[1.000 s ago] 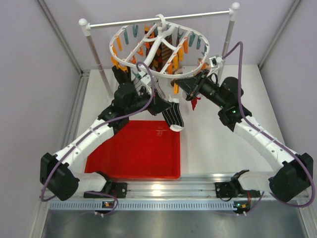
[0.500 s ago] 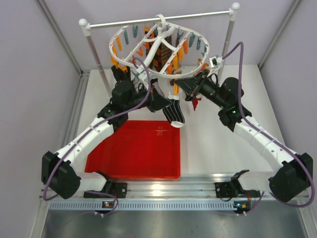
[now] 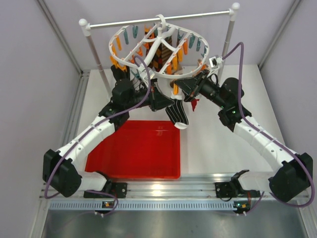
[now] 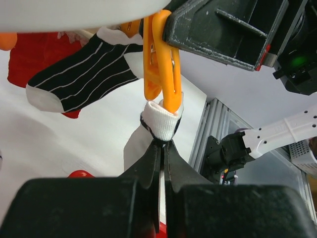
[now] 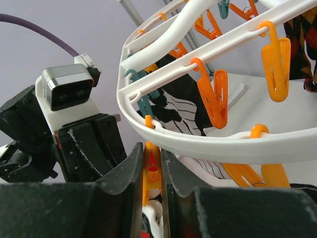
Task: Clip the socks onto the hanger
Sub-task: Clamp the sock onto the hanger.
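My left pincer (image 4: pixel 162 143) is pressed together on the white cuff (image 4: pixel 161 124) of a sock, holding it up from below so that the cuff sits between the lower tips of an orange clip (image 4: pixel 161 64) dangling from the hanger (image 5: pixel 208 143). My right pincer (image 5: pixel 152 161) is closed on the upper part of that same clip, one finger on each side, just under the hanger's white rim (which crosses right over my fingers). The two pincers crowd each other. The left of the right wrist view is filled by my left arm's camera housing (image 5: pixel 67 87) and its purple cable (image 5: pixel 39 30), and in the left wrist view the right pincer's dark body sits against the top of the clip. Other orange clips (image 5: pixel 215 96) and a teal clip (image 5: pixel 140 85) hang from the rim just beside. From above, a black striped sock (image 3: pixel 177 113) hangs beneath the front of the hanger between my pincers, above the far right corner of the red tray (image 3: pixel 133 153); I cannot tell whether it is the sock whose cuff I hold. A dark red sock (image 3: pixel 194 103) hangs just to its right, and a brown patterned sock (image 3: pixel 157 60) hangs in the middle of the frame. The hanger hooks over a white rod (image 3: pixel 158 19) at the far side of the tabletop (image 3: pixel 218 144).
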You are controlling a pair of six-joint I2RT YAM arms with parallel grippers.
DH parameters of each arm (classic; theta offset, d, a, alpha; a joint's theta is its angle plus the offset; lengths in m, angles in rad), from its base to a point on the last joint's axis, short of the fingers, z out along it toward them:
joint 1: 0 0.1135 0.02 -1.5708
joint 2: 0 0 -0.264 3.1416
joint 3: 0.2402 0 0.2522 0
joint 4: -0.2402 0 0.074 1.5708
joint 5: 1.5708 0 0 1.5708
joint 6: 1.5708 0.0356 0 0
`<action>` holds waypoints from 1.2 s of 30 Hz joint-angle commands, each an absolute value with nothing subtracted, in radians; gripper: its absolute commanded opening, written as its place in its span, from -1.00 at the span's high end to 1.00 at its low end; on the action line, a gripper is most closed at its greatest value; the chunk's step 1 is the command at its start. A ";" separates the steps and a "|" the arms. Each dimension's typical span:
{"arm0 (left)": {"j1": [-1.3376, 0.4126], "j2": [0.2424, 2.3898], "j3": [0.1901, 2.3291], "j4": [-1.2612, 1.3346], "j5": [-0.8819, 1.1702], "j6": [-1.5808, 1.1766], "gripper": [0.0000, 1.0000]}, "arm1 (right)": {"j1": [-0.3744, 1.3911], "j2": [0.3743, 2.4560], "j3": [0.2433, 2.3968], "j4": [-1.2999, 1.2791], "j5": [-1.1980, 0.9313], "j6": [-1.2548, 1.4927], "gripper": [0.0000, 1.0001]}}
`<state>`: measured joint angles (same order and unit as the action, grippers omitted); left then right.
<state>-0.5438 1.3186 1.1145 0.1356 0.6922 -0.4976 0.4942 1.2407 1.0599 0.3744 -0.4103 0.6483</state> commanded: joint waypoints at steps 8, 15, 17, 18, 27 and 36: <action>-0.535 1.325 1.166 0.222 0.710 -0.517 1.00 | 0.489 1.230 1.051 0.410 -0.462 0.658 1.00; -0.520 1.339 1.170 0.230 0.713 -0.522 1.00 | 0.483 1.232 1.052 0.411 -0.465 0.680 1.00; -0.514 1.341 1.163 0.230 0.713 -0.523 1.00 | 0.482 1.236 1.057 0.416 -0.468 0.692 1.00; -0.512 1.341 1.161 0.230 0.713 -0.525 1.00 | 0.480 1.238 1.057 0.417 -0.469 0.695 1.00; -0.497 1.347 1.163 0.298 0.738 -0.578 1.00 | 0.477 1.239 1.051 0.420 -0.482 0.692 1.00; -0.497 1.347 1.170 0.334 0.744 -0.627 1.00 | 0.477 1.241 1.054 0.428 -0.495 0.687 1.00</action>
<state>-0.5011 1.3468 1.1282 0.2424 0.7238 -0.5964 0.4812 1.2407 1.0580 0.3828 -0.4412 0.6846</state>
